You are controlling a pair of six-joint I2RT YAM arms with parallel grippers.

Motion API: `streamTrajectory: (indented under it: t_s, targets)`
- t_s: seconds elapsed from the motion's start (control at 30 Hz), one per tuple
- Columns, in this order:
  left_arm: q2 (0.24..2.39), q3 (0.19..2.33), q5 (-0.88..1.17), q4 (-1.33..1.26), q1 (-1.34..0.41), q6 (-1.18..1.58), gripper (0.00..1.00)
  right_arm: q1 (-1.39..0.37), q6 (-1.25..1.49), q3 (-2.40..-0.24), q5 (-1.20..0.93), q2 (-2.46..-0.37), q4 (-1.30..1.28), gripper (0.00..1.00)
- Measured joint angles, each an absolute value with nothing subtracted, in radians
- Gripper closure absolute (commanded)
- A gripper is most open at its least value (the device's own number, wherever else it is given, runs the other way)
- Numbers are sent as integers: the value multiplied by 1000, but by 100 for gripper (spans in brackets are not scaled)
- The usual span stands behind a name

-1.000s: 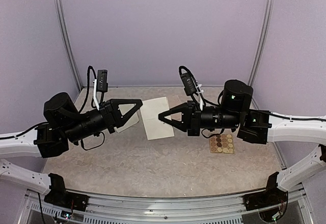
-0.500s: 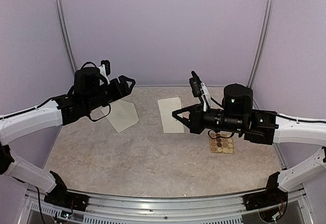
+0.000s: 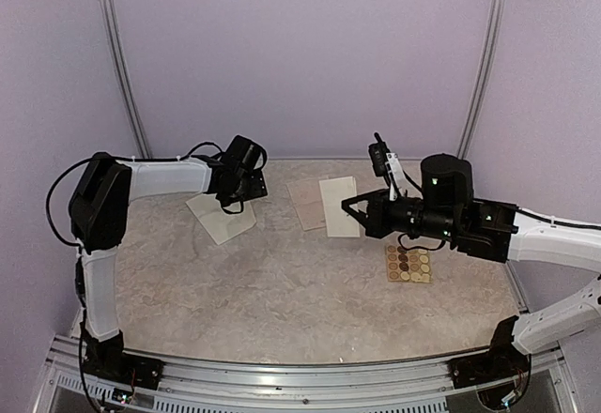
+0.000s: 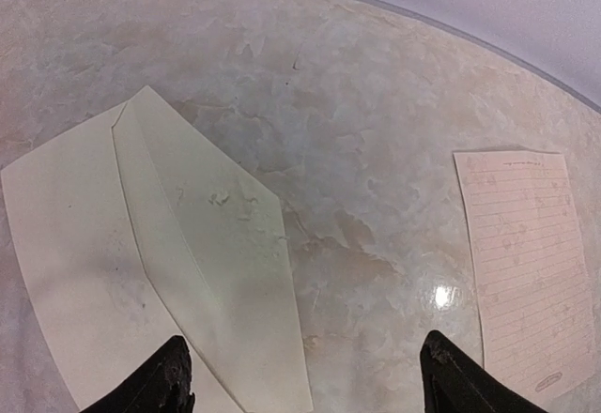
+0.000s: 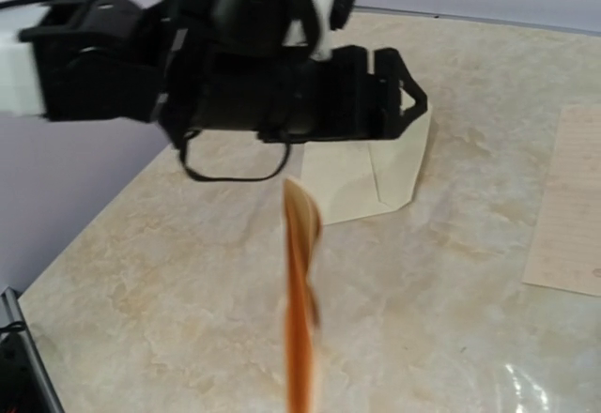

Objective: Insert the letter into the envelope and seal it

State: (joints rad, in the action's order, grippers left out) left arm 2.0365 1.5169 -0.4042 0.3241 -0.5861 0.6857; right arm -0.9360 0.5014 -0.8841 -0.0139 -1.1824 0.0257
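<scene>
Left end effector (image 4: 305,340) is spread wide and empty, poised over the tabletop (image 3: 282,300) at far left. The envelope (image 4: 84,272) lies flat with its pointed flap open, below this end effector and mostly to its left, with one fingertip (image 4: 177,357) above the flap. A lined letter (image 4: 521,263) lies to the right. Right end effector (image 3: 349,208) is clamped on a paper sheet (image 3: 338,206), seen edge-on in its wrist view, well right of the envelope.
</scene>
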Motion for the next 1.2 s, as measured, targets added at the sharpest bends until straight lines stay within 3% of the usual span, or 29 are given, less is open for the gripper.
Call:
streamTrajectory:
  t_s: [0.27,0.6,0.9,1.07,1.2]
  targets:
    - [2237,1739,-440,430,-554,687,31,-907,495,-863,-69,-1171,27,100]
    - [2363,1822,-454,506,-531,680,43,-901,495,-862,-118,-1174,35,100]
    - [2372,1828,-458,515,-518,673,67,-900,499,-862,-136,-1180,39,100]
    - [2370,1814,-463,499,-516,678,91,-900,502,-862,-136,-1180,43,100]
    - [2342,1745,-481,459,-520,681,100,-900,507,-862,-135,-1180,43,100]
